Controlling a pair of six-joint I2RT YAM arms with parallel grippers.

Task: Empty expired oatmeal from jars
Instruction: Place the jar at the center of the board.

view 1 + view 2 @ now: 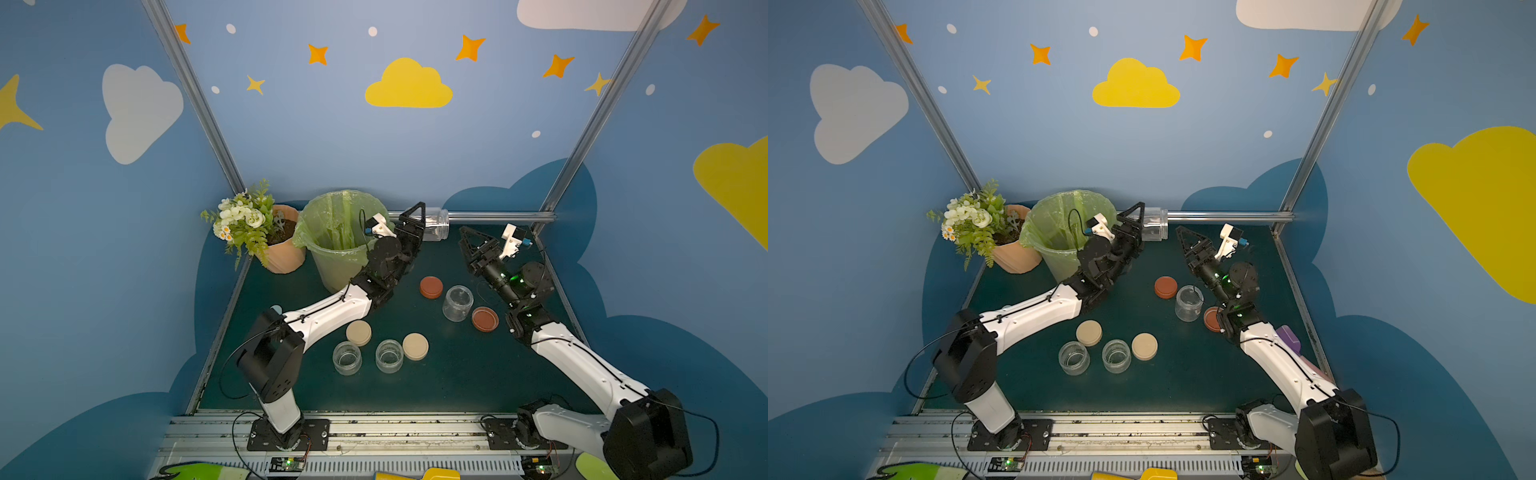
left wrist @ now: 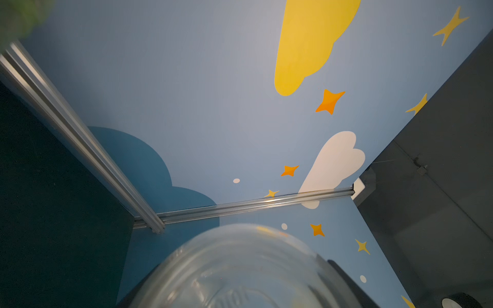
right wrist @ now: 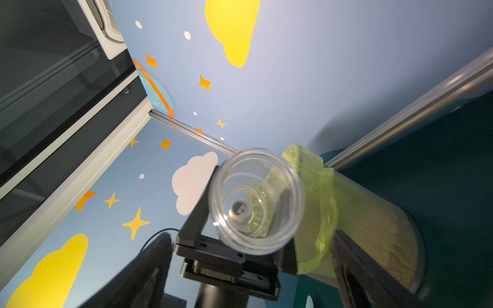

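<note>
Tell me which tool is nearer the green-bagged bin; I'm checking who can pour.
Left. The left tool, shut on a jar, is close beside the bin; the right tool, open, is farther off.

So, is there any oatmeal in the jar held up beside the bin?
No, the held jar is clear and empty through to its bottom.

Soft, even overhead light in both top views; walls bright, dark mat dim, shadows faint. Fisheye bend toward edges, corners soft. Left wrist view: jar too close, blurred; glare streak on rail. Right wrist view: near fingers out of focus.
</note>
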